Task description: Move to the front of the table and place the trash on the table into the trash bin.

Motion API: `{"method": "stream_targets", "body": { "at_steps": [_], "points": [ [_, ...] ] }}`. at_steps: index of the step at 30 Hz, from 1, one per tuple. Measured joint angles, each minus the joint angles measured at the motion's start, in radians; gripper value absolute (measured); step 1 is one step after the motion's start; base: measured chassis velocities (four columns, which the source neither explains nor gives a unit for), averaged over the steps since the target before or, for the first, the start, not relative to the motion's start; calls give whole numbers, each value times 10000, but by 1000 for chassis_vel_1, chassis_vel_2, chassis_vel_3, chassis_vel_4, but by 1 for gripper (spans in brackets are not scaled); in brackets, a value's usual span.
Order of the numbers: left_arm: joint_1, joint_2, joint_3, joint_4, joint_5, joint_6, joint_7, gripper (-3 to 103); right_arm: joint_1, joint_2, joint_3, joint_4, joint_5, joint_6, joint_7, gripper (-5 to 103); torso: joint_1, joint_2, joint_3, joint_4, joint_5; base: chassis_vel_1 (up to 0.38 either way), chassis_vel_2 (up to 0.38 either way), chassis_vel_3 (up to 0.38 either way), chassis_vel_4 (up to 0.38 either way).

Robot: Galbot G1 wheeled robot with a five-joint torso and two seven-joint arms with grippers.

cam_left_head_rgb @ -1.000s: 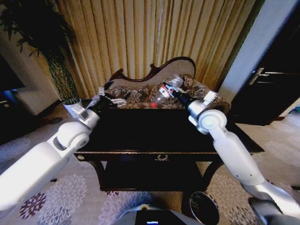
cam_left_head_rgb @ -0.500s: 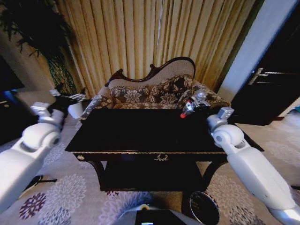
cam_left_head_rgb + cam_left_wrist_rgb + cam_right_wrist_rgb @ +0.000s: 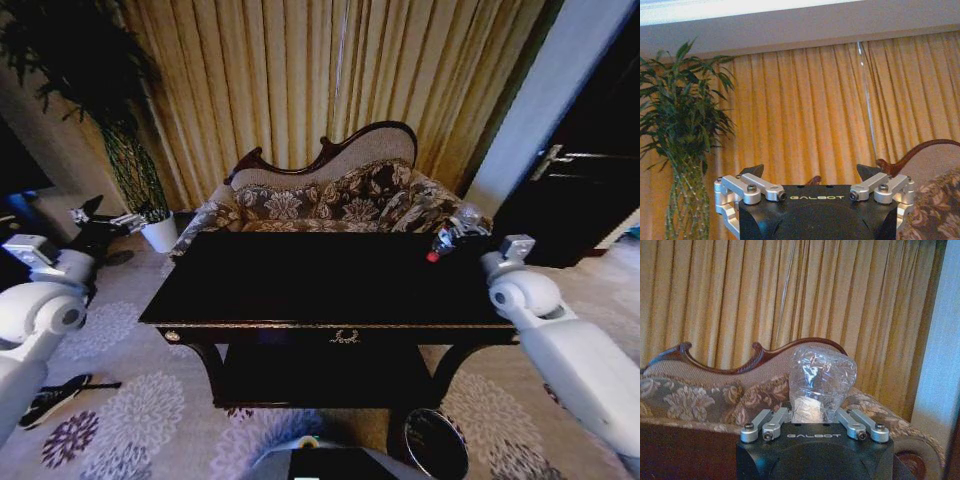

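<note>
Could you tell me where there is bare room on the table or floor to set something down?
The whole dark top of the table looks bare, from the sofa side to the drawer edge. It is crowded at the far right corner, where the right gripper holds the bottle. The floor beside the trash bin is bare too.

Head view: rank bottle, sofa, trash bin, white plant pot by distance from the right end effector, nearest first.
1. Bottle: held in the right end effector, over the table's right end.
2. Sofa: just behind it.
3. Trash bin: on the floor below the table's front right.
4. White plant pot: far left, beyond the table.
</note>
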Motion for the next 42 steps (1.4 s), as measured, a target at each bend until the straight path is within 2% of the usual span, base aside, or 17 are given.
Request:
{"method": "stream_targets", "body": {
  "at_steps": [4,18,42],
  "points": [
    [70,-103,23,34,13,0,178,100,-174,-58,142,-52,113,200,-74,26,1,0,1,3,4,0,0,0,0],
    [515,-186,-386,203,-66,-57,369,100,-89,-51,253,520,216,222,-67,26,2,-1,2,4,0,3,-4,-2,3],
    [140,-152,313,326,52,-94,381,100,-320,204,277,478,160,211,-92,26,1,-1,1,5,-1,113,-113,-112,117]
  ]
}}
